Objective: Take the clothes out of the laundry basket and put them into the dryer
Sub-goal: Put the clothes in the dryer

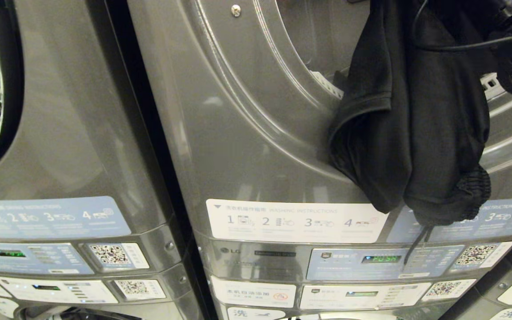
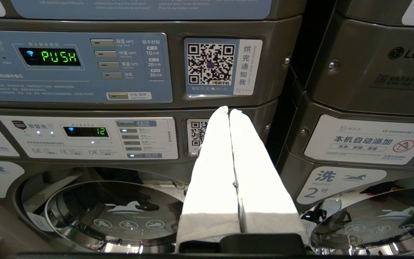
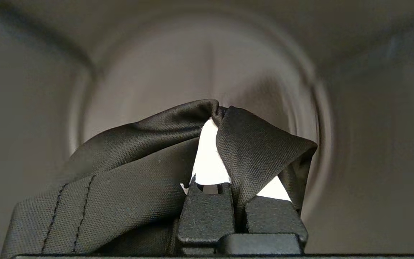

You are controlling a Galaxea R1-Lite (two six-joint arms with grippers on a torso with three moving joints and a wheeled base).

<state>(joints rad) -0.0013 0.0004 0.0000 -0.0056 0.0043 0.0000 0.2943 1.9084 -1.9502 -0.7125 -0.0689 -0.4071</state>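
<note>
Grey stacked laundry machines fill my view, the dryer [image 1: 256, 124] opening cut off at the top. My right gripper [image 3: 225, 118], jaws clamped on a black garment [image 1: 411, 133], is mostly hidden by cloth. My left gripper [image 2: 229, 111] sits parked, jaws closed and empty.

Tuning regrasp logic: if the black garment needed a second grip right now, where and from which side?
Judging from the head view, take the bunched elastic cuff at the bottom of the black garment, coming from below and the front. It hangs free before the dryer's panel, thick and gathered, while the right end effector pinches the top.
</note>
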